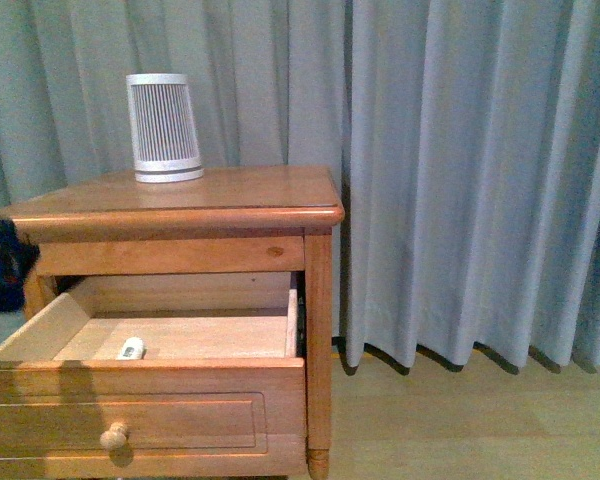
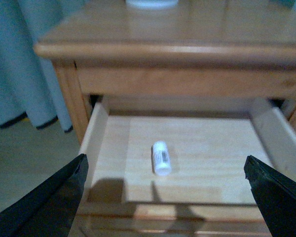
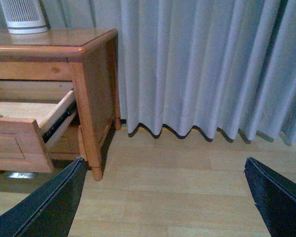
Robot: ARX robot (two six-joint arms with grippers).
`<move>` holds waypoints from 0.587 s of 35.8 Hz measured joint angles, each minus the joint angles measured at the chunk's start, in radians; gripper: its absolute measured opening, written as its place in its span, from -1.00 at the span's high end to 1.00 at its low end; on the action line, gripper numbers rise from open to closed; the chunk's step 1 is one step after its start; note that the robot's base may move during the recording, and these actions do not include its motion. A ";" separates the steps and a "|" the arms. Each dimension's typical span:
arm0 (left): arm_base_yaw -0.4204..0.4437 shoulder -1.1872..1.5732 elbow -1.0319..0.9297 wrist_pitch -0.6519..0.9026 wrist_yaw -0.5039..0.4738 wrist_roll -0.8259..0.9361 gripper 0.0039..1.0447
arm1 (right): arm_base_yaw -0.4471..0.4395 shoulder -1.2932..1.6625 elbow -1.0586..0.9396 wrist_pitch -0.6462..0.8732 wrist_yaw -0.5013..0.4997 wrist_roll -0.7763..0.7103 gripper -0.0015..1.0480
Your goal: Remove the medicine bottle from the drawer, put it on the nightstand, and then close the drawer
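Leftmost, the left gripper hangs before the open drawer, its fingers spread wide and holding nothing. The drawer holds the bottle, which lies on its side on the pale bottom, near the front and left of middle, touching no wall. A dark label band on it is too blurred to read. The drawer's round knob sits on its front panel. Above, on the nightstand's worktop, a slatted cone stands upright toward the back left. Right of the nightstand a grey curtain reaches the wooden floor. Above that floor the right gripper hangs, released and empty.
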State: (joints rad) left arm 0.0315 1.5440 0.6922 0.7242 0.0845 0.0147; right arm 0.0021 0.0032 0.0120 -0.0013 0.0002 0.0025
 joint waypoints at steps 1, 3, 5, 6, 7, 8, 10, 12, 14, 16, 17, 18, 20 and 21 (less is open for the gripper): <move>0.002 -0.050 0.000 -0.031 0.003 -0.004 -0.88 | 0.000 0.000 0.000 0.000 0.000 0.000 -0.87; 0.003 -0.148 -0.001 -0.091 0.014 -0.012 -0.88 | 0.000 0.000 0.000 0.000 0.000 0.000 -0.87; 0.003 -0.236 -0.005 -0.150 0.027 -0.018 -0.88 | 0.000 0.000 0.000 0.000 0.000 0.000 -0.87; 0.004 -0.285 -0.011 -0.183 0.036 -0.023 -0.88 | 0.000 0.000 0.000 0.000 0.000 0.000 -0.87; 0.004 -0.354 -0.025 -0.228 0.048 -0.028 -0.88 | 0.000 0.000 0.000 0.000 0.000 0.000 -0.87; 0.004 -0.415 -0.040 -0.265 0.051 -0.028 -0.88 | 0.000 0.000 0.000 0.000 0.000 0.000 -0.87; 0.004 -0.506 -0.069 -0.320 0.061 -0.029 -0.88 | 0.000 0.000 0.000 0.000 0.000 0.000 -0.87; 0.004 -0.642 -0.118 -0.422 0.069 -0.030 -0.88 | 0.000 0.000 0.000 0.000 0.000 0.000 -0.87; 0.005 -0.741 -0.158 -0.494 0.069 -0.034 -0.88 | 0.000 0.000 0.000 0.000 0.000 0.000 -0.87; 0.005 -0.873 -0.214 -0.587 0.065 -0.046 -0.88 | 0.000 0.000 0.000 0.000 0.000 0.000 -0.87; 0.005 -0.927 -0.238 -0.626 0.056 -0.050 -0.88 | 0.000 0.000 0.000 0.000 0.000 0.000 -0.87; 0.004 -0.995 -0.268 -0.675 0.036 -0.053 -0.88 | 0.000 0.000 0.000 0.000 0.000 0.000 -0.87; 0.004 -1.052 -0.298 -0.704 0.026 -0.055 -0.88 | 0.000 0.000 0.000 0.000 0.000 0.000 -0.87; 0.004 -1.060 -0.299 -0.705 0.023 -0.057 -0.88 | 0.000 0.000 0.000 0.000 0.000 0.000 -0.87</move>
State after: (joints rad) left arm 0.0357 0.4843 0.3927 0.0189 0.1078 -0.0422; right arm 0.0021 0.0032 0.0120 -0.0013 -0.0002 0.0029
